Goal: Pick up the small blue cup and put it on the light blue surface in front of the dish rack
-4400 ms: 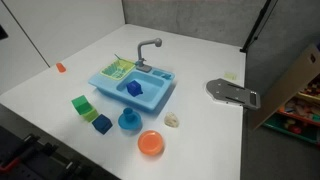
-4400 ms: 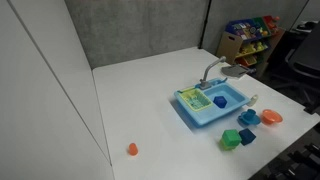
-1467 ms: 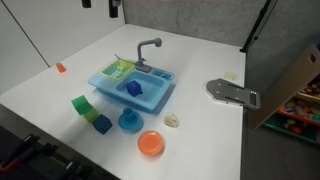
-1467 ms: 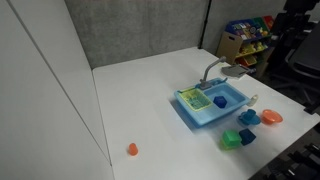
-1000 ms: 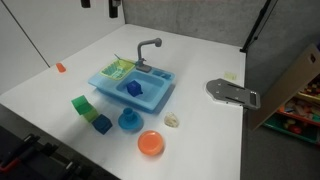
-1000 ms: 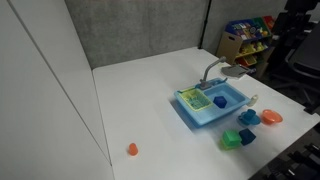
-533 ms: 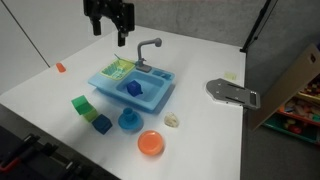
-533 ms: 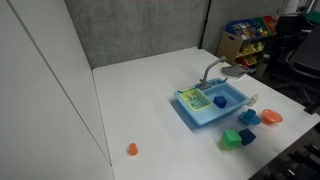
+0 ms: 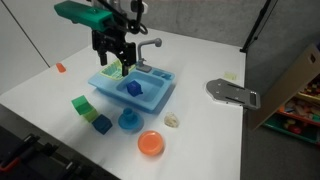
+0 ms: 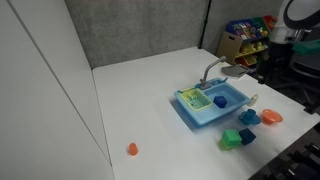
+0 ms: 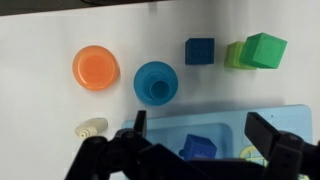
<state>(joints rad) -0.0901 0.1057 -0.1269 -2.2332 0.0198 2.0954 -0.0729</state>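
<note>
The small blue cup (image 9: 129, 118) stands upright on a flat lighter-blue plate (image 9: 121, 126) on the white table, in front of the toy sink unit; it also shows in the wrist view (image 11: 158, 89). My gripper (image 9: 113, 62) hangs open and empty high above the sink unit's front edge, apart from the cup. In the wrist view my jaws (image 11: 203, 130) are spread wide over the sunken basin, with the cup beyond them. The light blue surface (image 9: 101, 81) runs along the sink unit's rim by the rack. The grey faucet (image 9: 148, 46) stands behind.
A blue cube (image 11: 200, 148) lies in the basin. An orange plate (image 9: 151, 143), a pale shell-like toy (image 9: 172, 120), a blue block (image 9: 102, 124) and green blocks (image 9: 82, 104) lie round the cup. A grey object (image 9: 232, 92) lies near the table edge.
My arm has come down and in over the table, and my gripper now hangs high over the sink unit's front edge. The cup and the other toys have not moved.
</note>
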